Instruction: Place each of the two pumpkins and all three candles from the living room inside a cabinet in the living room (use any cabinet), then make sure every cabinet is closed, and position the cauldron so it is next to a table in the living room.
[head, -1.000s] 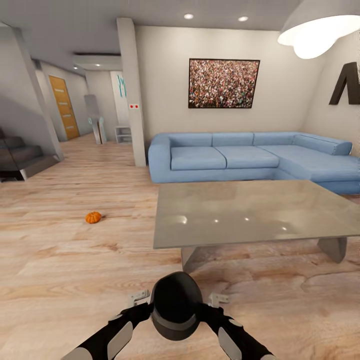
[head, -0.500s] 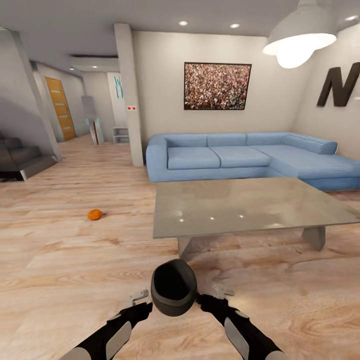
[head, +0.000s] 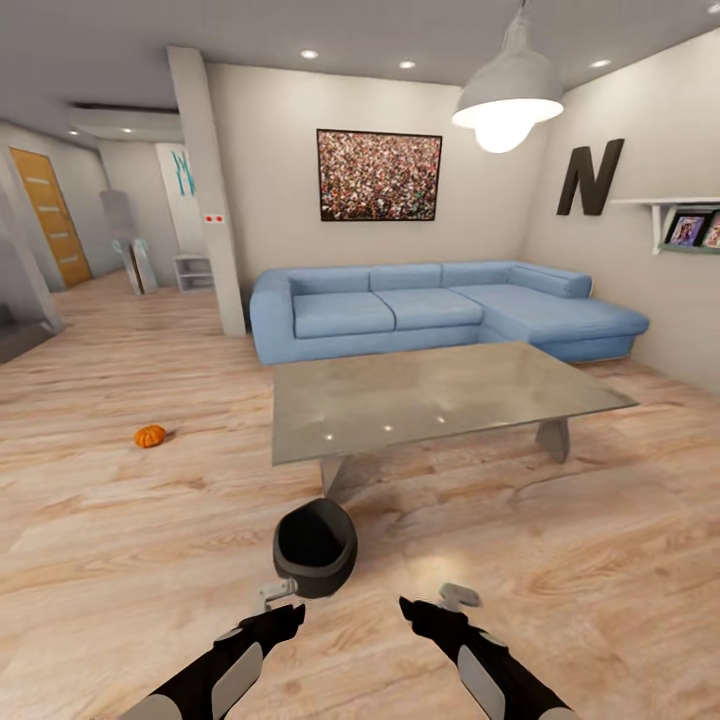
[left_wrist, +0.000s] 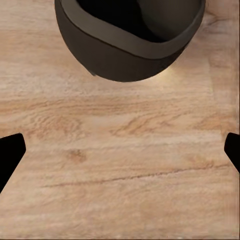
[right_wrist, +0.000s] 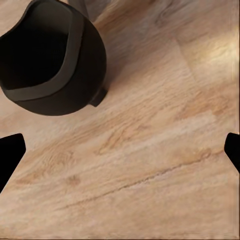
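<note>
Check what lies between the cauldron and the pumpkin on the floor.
Bare wooden floor only, in the head view; nothing lies between the cauldron and the pumpkin.

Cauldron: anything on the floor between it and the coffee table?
Nothing visible. The cauldron sits on bare wood floor just in front of the table, near its closer leg. The left gripper and right gripper are both open and off it.

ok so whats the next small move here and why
Probably keep turning right, away from the pumpkin lying on the floor left of the table. The cauldron already sits on the floor by the table's near edge, and both the left claw and right claw look open and empty.
</note>
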